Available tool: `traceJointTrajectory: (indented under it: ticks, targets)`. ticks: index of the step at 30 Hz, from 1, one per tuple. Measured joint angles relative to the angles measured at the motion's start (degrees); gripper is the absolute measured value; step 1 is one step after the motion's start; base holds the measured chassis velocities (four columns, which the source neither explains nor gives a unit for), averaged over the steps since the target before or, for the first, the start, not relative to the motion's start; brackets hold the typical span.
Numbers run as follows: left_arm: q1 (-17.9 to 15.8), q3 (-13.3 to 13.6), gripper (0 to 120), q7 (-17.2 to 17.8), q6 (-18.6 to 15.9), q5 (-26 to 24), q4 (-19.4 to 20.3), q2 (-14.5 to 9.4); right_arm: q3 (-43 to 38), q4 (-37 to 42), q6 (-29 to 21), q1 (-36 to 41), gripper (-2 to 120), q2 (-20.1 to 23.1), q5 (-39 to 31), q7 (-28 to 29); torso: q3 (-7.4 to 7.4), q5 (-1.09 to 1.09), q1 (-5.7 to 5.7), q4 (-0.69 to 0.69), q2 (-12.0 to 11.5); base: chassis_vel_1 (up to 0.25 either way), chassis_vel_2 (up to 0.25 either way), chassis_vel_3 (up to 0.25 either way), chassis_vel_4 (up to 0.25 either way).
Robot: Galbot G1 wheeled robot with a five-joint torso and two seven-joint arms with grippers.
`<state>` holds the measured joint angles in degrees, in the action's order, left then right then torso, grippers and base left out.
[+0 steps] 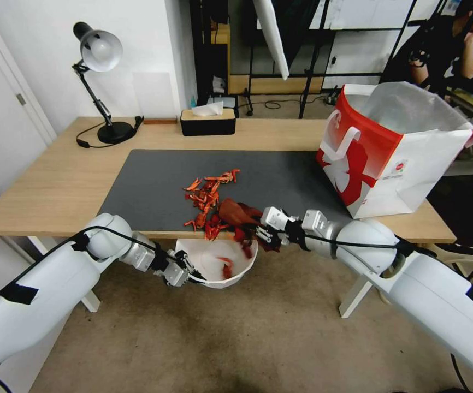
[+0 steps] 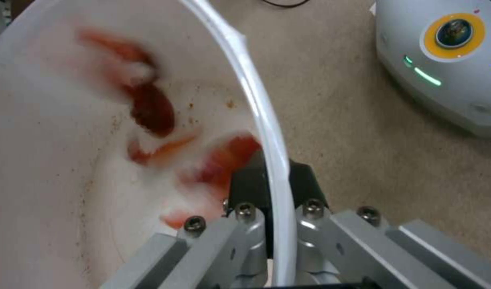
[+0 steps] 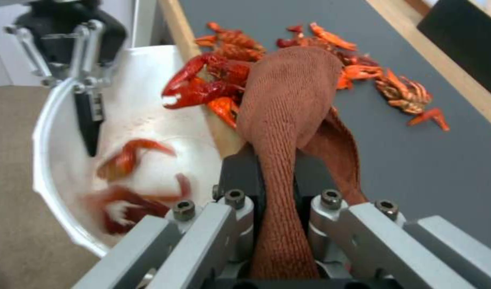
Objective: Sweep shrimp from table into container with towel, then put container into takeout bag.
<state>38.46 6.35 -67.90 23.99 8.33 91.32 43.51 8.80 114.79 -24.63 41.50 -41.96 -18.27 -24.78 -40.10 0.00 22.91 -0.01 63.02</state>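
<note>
The right gripper (image 3: 277,176) is clenched on the towel (image 3: 288,96), which drapes ahead of it over the counter (image 1: 56,180) edge, shrimp (image 1: 210,191) piled just beyond. The left gripper (image 2: 272,188) pinches the container (image 1: 217,265) rim, holding it below that edge. Best to drag the towel low and steady toward the container, keeping the rim tucked under the edge.
</note>
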Motion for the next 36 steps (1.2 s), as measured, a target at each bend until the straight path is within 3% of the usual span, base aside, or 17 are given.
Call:
traceJointTrajectory:
  ticks: [12,20,27,32,36]
  targets:
    - [0.0,-0.2,0,0.0,0.3,0.0,-0.1,-0.2,-3.8,4.6,0.2,4.4,5,2.6,-0.2,-1.6,0.00,0.00,0.00,0.01,0.0,0.000,0.000,0.000,0.000]
    - [0.2,-0.3,0,0.0,0.4,-0.1,0.0,-0.5,-11.2,4.5,1.2,6.9,5,3.0,-2.0,0.4,0.00,0.00,0.00,-0.01,0.0,0.000,0.000,0.000,0.000]
    - [0.3,-0.3,0,-0.1,0.5,-0.2,0.1,-0.8,-12.6,0.7,0.9,-0.6,5,1.6,-4.8,4.4,0.00,-0.02,0.00,0.00,0.0,0.000,0.000,0.000,0.000]
    - [0.3,-0.3,0,-0.2,1.3,-0.5,-0.6,-0.9,-5.7,-9.1,0.4,-10.7,5,-2.6,-4.9,10.1,0.00,-0.01,0.00,0.00,0.0,0.000,0.000,0.000,0.000]
    - [0.1,-0.4,0,-0.4,1.8,-1.0,-1.7,-1.0,-0.9,-15.8,0.5,-17.0,5,-6.1,-3.5,11.3,-0.02,0.01,0.01,0.00,0.0,0.000,0.000,0.000,0.000]
